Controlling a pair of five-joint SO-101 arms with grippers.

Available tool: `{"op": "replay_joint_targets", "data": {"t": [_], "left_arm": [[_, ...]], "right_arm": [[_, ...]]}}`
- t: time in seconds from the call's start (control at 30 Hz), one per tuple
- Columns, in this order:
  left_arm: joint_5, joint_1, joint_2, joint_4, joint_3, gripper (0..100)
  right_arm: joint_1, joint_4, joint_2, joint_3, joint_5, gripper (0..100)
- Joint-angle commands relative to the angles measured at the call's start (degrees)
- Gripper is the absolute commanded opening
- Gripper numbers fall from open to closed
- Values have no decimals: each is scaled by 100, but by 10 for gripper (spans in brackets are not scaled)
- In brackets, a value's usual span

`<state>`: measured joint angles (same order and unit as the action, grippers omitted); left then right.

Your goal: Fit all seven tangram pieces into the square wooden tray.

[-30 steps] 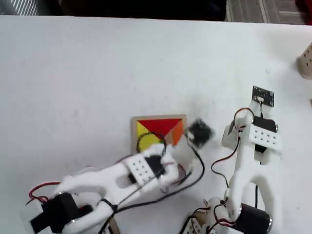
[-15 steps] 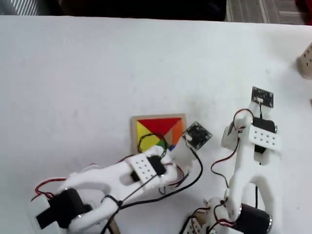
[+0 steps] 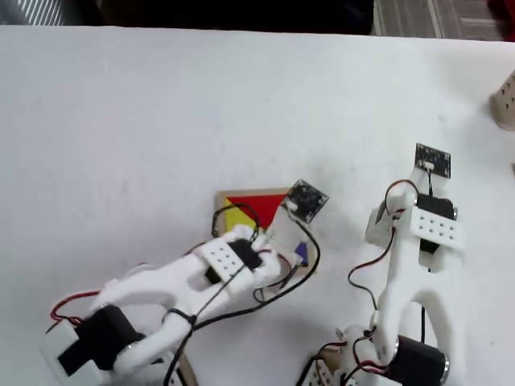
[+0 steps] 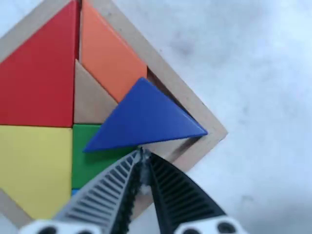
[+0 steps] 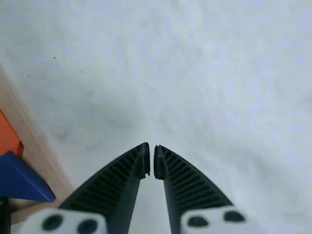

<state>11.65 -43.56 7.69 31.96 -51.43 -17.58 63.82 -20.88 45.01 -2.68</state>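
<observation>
Shows flat, unpatterned colour on the red triangle [image 4: 39,68], orange parallelogram [image 4: 109,63], blue triangle [image 4: 146,119], yellow piece [image 4: 34,165] and green piece [image 4: 87,156]. Leaves the tray [image 4: 126,35] in pale bare wood, rim and floor alike, on a plain white table [image 4: 258,73]. Pairs one grey ribbed finger with one black on the left gripper [image 4: 142,155]; puts black ribbing on both fingers of the right gripper [image 5: 151,161], with white bases.

The right gripper [image 5: 151,163] was pictured above the white table [image 5: 204,73], its ribbed black fingers [image 5: 122,180] drawn almost together. Nearby, a blue triangle [image 5: 19,183] was seen overlapping the wooden tray [image 5: 31,141] rim, beside an orange piece [image 5: 6,136].
</observation>
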Motion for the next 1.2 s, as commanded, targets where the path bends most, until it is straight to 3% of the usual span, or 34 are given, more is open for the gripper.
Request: {"op": "replay_joint_targets", "data": {"t": [0.0,0.23,0.63,0.93,1.17], "left_arm": [[0,479,22,44,431,20],[0,910,-13,44,800,20],[413,75,-198,-695,835,20],[492,136,-1130,-686,1609,20],[492,-356,-1130,-686,1723,20]], "right_arm": [[-48,-75,-215,-26,-70,18],[-48,-75,-215,-26,-70,18],[-48,-75,-215,-26,-70,18],[-48,-75,-215,-26,-70,18],[-48,-84,-215,-26,-70,19]]}}
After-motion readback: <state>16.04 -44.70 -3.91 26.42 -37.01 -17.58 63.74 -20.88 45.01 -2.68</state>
